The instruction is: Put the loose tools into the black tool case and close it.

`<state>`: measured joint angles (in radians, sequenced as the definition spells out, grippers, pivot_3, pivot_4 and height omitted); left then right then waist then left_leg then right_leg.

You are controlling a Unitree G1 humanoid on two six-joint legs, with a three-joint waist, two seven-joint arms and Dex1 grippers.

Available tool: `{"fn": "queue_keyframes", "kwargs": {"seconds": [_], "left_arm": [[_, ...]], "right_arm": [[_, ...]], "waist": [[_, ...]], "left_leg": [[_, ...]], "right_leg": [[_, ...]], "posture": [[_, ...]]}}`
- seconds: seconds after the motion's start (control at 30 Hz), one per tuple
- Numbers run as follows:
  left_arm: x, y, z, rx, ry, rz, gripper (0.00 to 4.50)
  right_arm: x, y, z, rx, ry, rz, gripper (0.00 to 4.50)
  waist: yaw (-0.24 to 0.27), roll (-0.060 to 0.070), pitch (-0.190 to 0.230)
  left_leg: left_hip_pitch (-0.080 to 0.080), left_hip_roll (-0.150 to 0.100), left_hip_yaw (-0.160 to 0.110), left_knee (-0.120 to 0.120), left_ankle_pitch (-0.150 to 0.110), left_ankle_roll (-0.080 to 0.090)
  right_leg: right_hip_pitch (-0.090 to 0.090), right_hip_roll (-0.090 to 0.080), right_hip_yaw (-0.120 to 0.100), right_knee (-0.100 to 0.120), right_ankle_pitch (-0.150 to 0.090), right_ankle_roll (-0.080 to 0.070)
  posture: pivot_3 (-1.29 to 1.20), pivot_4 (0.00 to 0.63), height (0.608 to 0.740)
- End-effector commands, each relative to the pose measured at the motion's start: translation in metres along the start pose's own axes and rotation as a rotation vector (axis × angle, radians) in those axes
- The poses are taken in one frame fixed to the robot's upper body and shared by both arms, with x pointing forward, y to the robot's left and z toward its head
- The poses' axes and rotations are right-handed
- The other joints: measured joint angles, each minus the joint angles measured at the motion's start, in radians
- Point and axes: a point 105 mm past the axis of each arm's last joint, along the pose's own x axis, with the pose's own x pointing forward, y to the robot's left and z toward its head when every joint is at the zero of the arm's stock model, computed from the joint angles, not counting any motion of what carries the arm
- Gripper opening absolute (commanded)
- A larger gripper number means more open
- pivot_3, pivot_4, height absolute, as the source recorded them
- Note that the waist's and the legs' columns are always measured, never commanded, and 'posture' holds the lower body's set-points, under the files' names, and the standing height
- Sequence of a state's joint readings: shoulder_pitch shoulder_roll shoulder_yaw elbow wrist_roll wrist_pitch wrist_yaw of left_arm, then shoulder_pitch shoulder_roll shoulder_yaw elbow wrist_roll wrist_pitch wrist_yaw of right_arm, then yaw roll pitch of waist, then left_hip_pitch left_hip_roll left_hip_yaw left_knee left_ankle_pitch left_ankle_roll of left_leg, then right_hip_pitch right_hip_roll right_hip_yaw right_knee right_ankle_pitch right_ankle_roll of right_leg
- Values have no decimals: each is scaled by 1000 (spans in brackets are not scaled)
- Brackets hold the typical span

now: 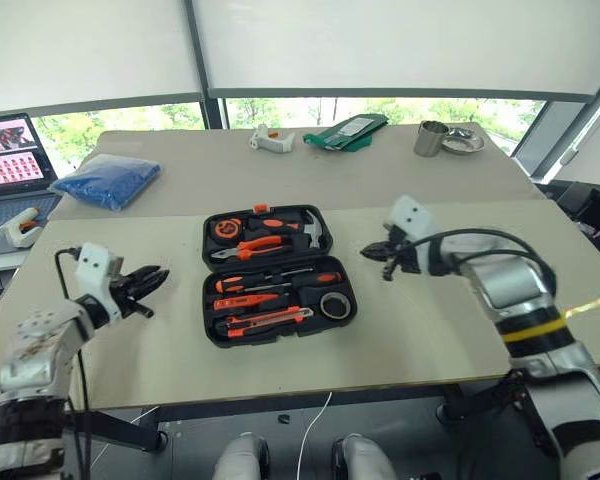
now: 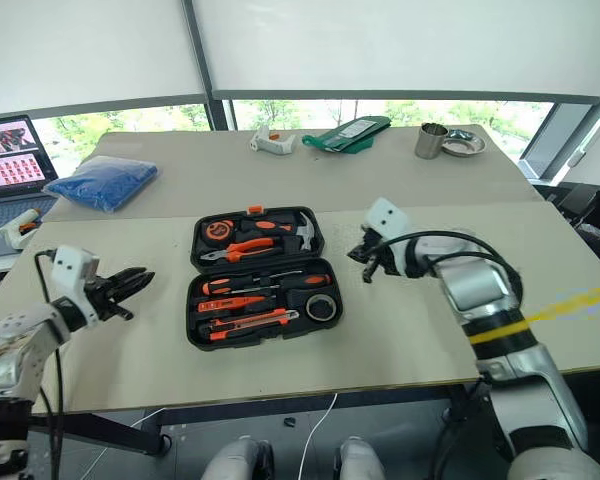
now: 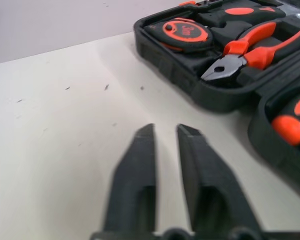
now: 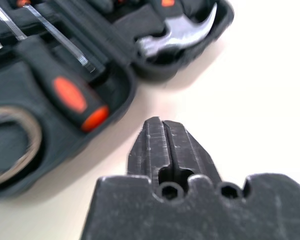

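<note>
Black tool case (image 1: 278, 275) lies open flat on the pale surface (image 1: 430, 330), centre, both halves facing up. Far half: round orange tape measure (image 1: 226, 228), orange-handled pliers (image 1: 255, 246), hammer (image 1: 315, 232). Near half holds the loose tools, all in slots: two long screwdrivers w/ black-and-orange handles (image 1: 280, 283), slim orange tester screwdriver (image 1: 244, 300), orange-black utility knife (image 1: 265, 321), small grey tape roll (image 1: 334, 305) at the right end. No tools seen loose on surface around the case. Lid not closed.

Left gripper (image 1: 152, 284) low over the surface, left of the case, apart from it, pointing toward it; fingers (image 3: 135, 175) nearly together, slim gap at tips, pinching nothing. Right gripper (image 1: 385, 262) just right of the case near the hammer corner, not touching; fingers pressed together, empty.

Far part of surface: blue plastic bag (image 1: 108, 182) at left, white tape dispenser (image 1: 271, 140), green packet (image 1: 346, 132), metal cup (image 1: 431, 138), metal dish (image 1: 463, 141). Laptop (image 1: 12, 165) open at far left, another white dispenser (image 1: 21, 227) by it.
</note>
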<state>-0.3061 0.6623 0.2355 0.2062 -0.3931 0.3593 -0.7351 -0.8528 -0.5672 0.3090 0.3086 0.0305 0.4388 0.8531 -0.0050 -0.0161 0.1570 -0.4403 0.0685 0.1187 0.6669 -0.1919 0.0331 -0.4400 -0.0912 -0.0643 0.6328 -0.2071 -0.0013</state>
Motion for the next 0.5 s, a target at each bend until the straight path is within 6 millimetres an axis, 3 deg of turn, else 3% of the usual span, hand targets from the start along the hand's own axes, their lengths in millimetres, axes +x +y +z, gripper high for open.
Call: {"fn": "queue_keyframes", "kwargs": {"seconds": [0.03,0.3,0.5], "left_arm": [[10,-11,8,28,20,-48,78],[27,-28,15,71,50,-147,78],[32,-52,7,83,104,-309,78]], "right_arm": [[17,-5,-1,-56,10,11,0],[49,11,7,-54,-46,160,0],[45,25,8,3,-89,275,0]], "waist": [[-4,0,0],[-11,0,0],[-10,0,0]], "left_leg": [[0,0,0,0,0,0],[-1,0,0,-1,1,-1],[0,0,0,-2,2,-2]], "right_leg": [[0,0,0,0,0,0],[0,0,0,0,0,0],[0,1,0,1,0,0]], "posture": [[0,150,740],[0,150,740],[0,150,740]]}}
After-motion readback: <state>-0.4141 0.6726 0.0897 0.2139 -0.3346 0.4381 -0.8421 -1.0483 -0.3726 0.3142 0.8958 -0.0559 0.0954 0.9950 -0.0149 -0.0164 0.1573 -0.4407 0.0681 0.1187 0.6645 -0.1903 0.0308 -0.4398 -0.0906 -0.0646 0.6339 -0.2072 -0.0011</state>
